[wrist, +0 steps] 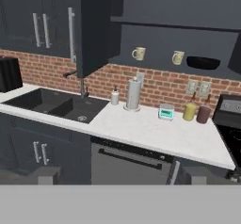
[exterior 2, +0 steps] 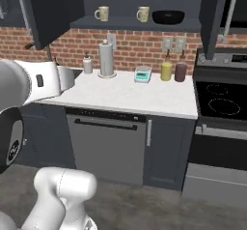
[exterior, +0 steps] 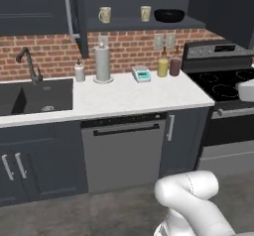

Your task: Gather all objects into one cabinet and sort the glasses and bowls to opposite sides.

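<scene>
On the bottom shelf of the wide dark charcoal wall cabinet [exterior: 144,24], its door swung open, stand a cream handled mug [exterior: 104,15], a second cream patterned cup [exterior: 145,13] and, at the right end, a wide glossy black bowl [exterior: 169,16]. The gripper is spread wide and holds nothing, well back from the white stone counter [wrist: 155,133]. Reaching in, the arm could clip the open door [wrist: 92,25]. The upper shelf is hidden.

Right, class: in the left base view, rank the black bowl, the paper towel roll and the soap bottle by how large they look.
Largest to smallest:
1. paper towel roll
2. black bowl
3. soap bottle
The bowl sits farther back, so its rank is unsure.
</scene>
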{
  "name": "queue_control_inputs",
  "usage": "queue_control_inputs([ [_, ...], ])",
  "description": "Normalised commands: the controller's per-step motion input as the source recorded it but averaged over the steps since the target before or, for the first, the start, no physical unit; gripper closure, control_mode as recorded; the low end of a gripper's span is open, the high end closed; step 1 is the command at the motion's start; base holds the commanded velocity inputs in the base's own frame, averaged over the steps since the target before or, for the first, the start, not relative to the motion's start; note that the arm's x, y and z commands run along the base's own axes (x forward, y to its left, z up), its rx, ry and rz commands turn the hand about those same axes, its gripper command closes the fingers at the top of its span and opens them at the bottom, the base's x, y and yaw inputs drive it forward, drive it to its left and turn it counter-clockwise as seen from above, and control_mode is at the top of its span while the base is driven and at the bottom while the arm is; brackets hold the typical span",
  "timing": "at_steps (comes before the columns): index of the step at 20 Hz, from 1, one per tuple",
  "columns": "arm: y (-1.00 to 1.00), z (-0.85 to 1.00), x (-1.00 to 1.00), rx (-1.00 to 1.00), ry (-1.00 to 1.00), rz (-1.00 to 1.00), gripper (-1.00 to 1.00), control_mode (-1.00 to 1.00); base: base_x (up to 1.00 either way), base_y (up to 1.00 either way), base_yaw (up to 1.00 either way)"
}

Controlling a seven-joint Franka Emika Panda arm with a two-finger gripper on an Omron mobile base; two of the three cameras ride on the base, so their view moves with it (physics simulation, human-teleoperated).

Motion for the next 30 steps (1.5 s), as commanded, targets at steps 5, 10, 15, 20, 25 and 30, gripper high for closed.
queue_control_inputs([
  [5, 0.00, 0.00, 0.00, 0.00, 0.00, 0.00, -1.00, 1.00, -0.66, 1.00, 0.09],
  [10, 0.00, 0.00, 0.00, 0.00, 0.00, 0.00, -1.00, 1.00, -0.61, 1.00, 0.07],
  [15, 0.00, 0.00, 0.00, 0.00, 0.00, 0.00, -1.00, 1.00, -0.17, 1.00, 0.05],
  [20, 0.00, 0.00, 0.00, 0.00, 0.00, 0.00, -1.00, 1.00, 0.25, 1.00, 0.00],
  [25, 0.00, 0.00, 0.00, 0.00, 0.00, 0.00, -1.00, 1.00, 0.57, 1.00, -0.06],
  [30, 0.00, 0.00, 0.00, 0.00, 0.00, 0.00, -1.00, 1.00, 0.86, 0.68, -0.14],
])
